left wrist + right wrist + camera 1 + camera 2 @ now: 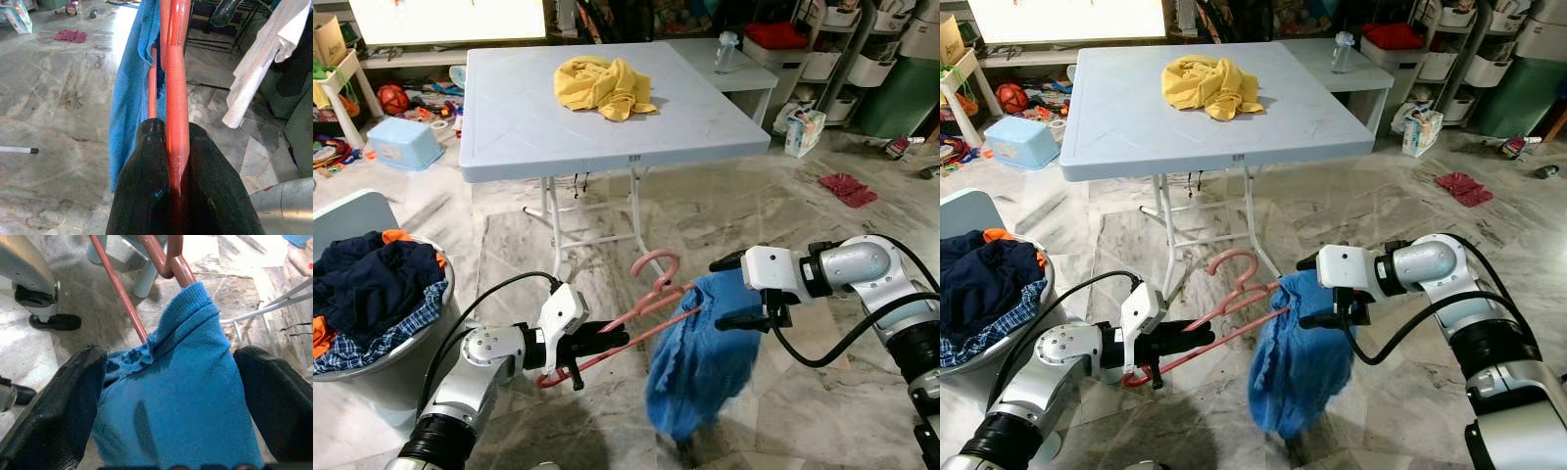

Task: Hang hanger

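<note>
Pink plastic hanger (636, 313) at lower centre, left gripper (607, 341) pinching its upper bar, blue cloth (695, 357) draped over its far end, right gripper (740, 292) spread around the cloth, pale counter (509, 117) above.

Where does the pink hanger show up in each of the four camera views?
Left eye view: pink hanger low centre, between the grippers.
Right eye view: low centre, below the table.
Left wrist view: its bar runs up from between the left gripper's fingers.
Right wrist view: along the top.
Shared landmark: the blue garment draped on it.
</note>
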You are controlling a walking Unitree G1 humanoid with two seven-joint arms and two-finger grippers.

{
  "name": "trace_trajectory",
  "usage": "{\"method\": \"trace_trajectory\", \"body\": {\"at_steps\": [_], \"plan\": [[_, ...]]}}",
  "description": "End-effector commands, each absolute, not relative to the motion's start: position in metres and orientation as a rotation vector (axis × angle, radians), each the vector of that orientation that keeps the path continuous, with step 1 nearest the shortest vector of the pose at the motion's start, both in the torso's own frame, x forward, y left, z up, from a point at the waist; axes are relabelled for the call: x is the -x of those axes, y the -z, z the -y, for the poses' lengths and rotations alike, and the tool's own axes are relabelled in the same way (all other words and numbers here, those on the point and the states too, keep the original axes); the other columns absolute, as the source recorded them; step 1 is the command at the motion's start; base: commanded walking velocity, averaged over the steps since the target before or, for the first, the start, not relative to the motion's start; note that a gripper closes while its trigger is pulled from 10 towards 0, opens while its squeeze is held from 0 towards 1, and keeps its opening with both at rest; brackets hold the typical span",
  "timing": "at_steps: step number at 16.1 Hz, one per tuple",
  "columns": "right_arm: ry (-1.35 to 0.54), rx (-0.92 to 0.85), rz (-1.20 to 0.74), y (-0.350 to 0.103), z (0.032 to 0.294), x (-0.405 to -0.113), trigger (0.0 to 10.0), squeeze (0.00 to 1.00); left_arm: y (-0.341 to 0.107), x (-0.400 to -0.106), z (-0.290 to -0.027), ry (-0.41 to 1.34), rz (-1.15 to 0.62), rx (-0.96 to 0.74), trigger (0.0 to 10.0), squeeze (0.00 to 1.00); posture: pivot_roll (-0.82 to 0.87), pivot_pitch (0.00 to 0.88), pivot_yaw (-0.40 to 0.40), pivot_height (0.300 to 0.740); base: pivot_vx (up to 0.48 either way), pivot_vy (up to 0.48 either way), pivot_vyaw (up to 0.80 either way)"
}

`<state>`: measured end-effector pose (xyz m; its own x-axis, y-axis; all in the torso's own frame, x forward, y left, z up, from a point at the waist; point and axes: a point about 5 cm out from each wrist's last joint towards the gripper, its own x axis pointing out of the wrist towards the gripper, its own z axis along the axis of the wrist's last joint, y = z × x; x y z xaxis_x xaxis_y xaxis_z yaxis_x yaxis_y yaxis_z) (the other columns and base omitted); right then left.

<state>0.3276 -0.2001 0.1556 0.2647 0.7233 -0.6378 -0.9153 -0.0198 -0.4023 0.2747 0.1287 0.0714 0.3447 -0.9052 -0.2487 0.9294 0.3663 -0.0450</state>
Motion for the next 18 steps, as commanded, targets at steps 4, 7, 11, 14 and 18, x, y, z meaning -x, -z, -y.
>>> {"method": "trace_trajectory", "body": {"at_steps": [4, 7, 11, 14, 18], "plan": [[-1.078, 0.893, -0.101, -0.164, 0.195, -0.342, 10.0, 0.96, -0.086, -0.287, -0.128, 1.115, -0.15, -0.117, 0.0, 0.0, 0.0, 0.01, -0.071, 0.74, 0.0, 0.0, 0.0], [-0.853, 0.806, -0.004, -0.166, 0.192, -0.351, 10.0, 0.84, -0.083, -0.292, -0.131, 1.037, -0.17, -0.073, 0.0, 0.0, 0.0, 0.012, -0.073, 0.74, 0.0, 0.0, 0.0], [-0.785, 0.768, -0.028, -0.158, 0.191, -0.351, 10.0, 0.82, -0.083, -0.297, -0.131, 0.972, -0.163, -0.061, 0.0, 0.0, 0.0, 0.01, -0.073, 0.74, 0.0, 0.0, 0.0], [-0.775, 0.647, -0.125, -0.138, 0.189, -0.344, 10.0, 0.28, -0.091, -0.31, -0.139, 0.873, -0.139, -0.01, 0.0, 0.0, 0.0, 0.011, -0.08, 0.74, 0.0, 0.0, 0.0], [-0.738, 0.43, -0.246, -0.106, 0.172, -0.334, 10.0, 0.0, -0.097, -0.31, -0.133, 0.892, -0.112, 0.003, 0.0, 0.0, 0.0, 0.011, -0.081, 0.74, 0.0, 0.0, 0.0]]}}
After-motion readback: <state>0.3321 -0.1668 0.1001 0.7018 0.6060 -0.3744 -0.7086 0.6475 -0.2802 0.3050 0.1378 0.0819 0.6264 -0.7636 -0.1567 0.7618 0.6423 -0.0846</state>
